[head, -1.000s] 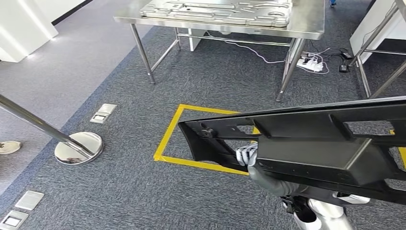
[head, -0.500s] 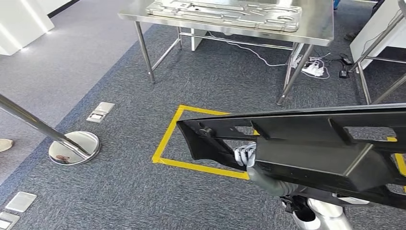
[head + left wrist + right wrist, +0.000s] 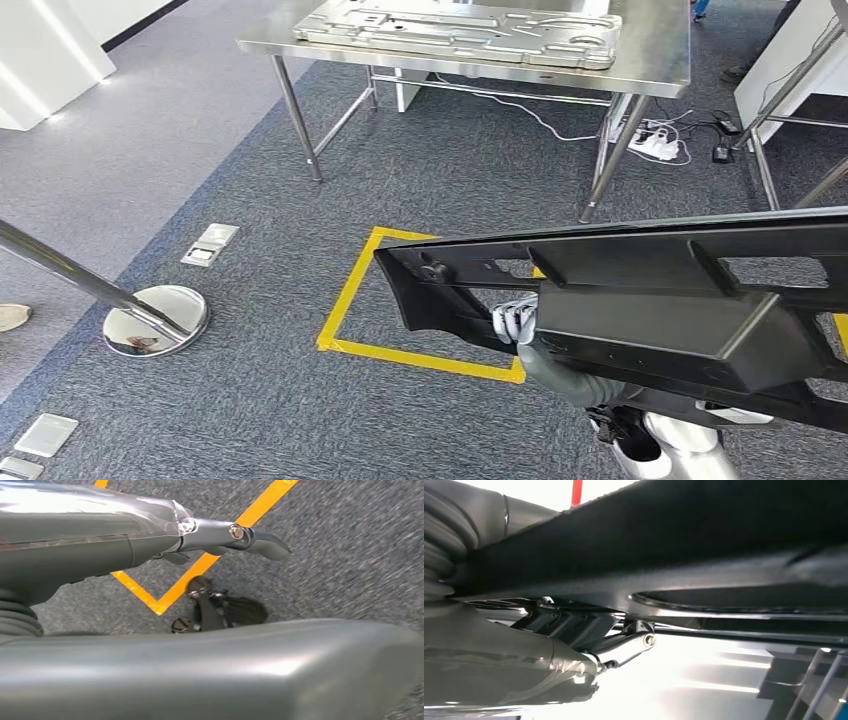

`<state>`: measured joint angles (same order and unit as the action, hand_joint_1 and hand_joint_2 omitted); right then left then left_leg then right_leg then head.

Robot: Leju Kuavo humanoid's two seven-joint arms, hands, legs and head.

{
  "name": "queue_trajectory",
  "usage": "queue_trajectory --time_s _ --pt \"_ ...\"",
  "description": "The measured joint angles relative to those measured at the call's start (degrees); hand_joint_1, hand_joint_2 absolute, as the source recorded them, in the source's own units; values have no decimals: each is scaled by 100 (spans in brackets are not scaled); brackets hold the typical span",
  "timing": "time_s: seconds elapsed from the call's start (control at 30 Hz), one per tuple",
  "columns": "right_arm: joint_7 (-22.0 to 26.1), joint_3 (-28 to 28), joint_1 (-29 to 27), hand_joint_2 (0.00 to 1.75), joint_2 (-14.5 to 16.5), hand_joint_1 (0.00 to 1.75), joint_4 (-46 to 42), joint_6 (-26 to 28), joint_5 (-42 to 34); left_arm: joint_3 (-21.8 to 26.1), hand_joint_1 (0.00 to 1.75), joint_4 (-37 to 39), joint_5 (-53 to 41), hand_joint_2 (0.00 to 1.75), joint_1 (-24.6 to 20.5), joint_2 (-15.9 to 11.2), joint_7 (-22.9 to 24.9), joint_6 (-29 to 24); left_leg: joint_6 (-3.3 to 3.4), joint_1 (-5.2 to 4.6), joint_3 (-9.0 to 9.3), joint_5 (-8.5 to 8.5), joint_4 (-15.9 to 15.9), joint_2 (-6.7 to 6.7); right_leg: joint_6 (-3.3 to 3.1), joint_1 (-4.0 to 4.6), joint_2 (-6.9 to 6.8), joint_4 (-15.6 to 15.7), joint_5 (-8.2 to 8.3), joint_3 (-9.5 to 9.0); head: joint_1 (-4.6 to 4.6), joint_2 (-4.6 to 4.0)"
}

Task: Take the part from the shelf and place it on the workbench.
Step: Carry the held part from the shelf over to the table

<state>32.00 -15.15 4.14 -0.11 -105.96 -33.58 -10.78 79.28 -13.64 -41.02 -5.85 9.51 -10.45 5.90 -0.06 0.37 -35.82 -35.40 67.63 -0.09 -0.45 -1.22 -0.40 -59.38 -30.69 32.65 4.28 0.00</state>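
A long, ribbed black plastic panel, judged stiff, light but unwieldy, rides above the carpet short of the steel workbench, the right hand curled under its lower edge; the left hand is open and empty.

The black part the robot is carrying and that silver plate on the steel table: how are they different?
The black part is dark, matte plastic; the silver plate is shiny metal. The black part is held up above the carpet, with the robot's right hand under it; the silver plate lies flat on the steel table. Both are long panels with cut-out openings and raised ribs.
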Motion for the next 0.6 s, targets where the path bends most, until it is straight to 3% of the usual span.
queue_trajectory --time_s 0.07,0.1,0.13,0.2,0.23,0.27,0.33,0.43,0.47,0.53,0.57,0.6 --pt "-14 0 -7 175 1 175 2 -1 0 0 0 0 2 175 13 -2 1 0 -44 31 -385 -181 660 0 -10 -2 -1 -1 -35 -34 -1 0" --pt "-21 0 -10 175 1 175 3 -1 0 0 0 0 3 175 19 -2 1 0 -53 39 -473 -121 752 1 -2 -5 3 -1 -59 -62 -1 0" --pt "-26 0 -12 175 1 175 4 -1 0 0 0 0 4 175 23 -2 1 0 -52 46 -451 54 614 1 11 -8 8 -1 -89 -103 -1 0" --pt "-29 0 -12 175 1 175 5 -1 1 1 0 0 4 175 24 -2 0 0 -23 50 -190 508 -67 0 52 -14 13 3 -161 -207 -1 0" --pt "-30 0 -6 175 1 175 7 -1 1 1 0 0 4 175 23 -2 -1 0 2 37 -60 649 -365 0 80 -10 15 3 -196 -246 -1 0" --pt "-31 0 -2 175 1 175 8 0 0 2 0 0 4 175 20 -2 -1 0 34 22 27 685 -559 -1 109 -7 16 4 -219 -262 0 0" --pt "-35 -3 5 175 1 175 9 0 -1 2 0 0 4 175 19 -2 -1 0 93 -12 71 616 -656 -4 177 -3 16 23 -235 -263 1 0" --pt "-37 -9 11 175 1 175 4 0 -2 2 0 0 4 175 25 -2 -3 0 180 13 138 589 -751 -3 264 -15 15 -74 -337 -247 1 0" --pt "-36 -10 13 175 0 175 2 -1 -2 2 0 0 4 175 21 -3 -4 0 210 24 168 584 -778 0 276 -15 18 -291 -452 -147 0 0" --pt "-35 -11 2 175 -2 175 5 -1 -2 2 0 0 4 175 13 -7 -5 0 259 11 201 551 -784 4 284 -11 22 -1023 -743 259 0 0" --pt "-35 -11 -7 175 -3 175 10 -1 -2 2 0 0 4 175 14 -7 -4 0 274 3 219 532 -784 4 288 -10 23 -1363 -824 476 1 0" --pt "-35 -11 -13 175 -4 175 16 -1 -2 2 0 0 4 175 17 -7 -3 0 280 -2 244 510 -783 1 289 -8 23 -1542 -798 621 1 0"
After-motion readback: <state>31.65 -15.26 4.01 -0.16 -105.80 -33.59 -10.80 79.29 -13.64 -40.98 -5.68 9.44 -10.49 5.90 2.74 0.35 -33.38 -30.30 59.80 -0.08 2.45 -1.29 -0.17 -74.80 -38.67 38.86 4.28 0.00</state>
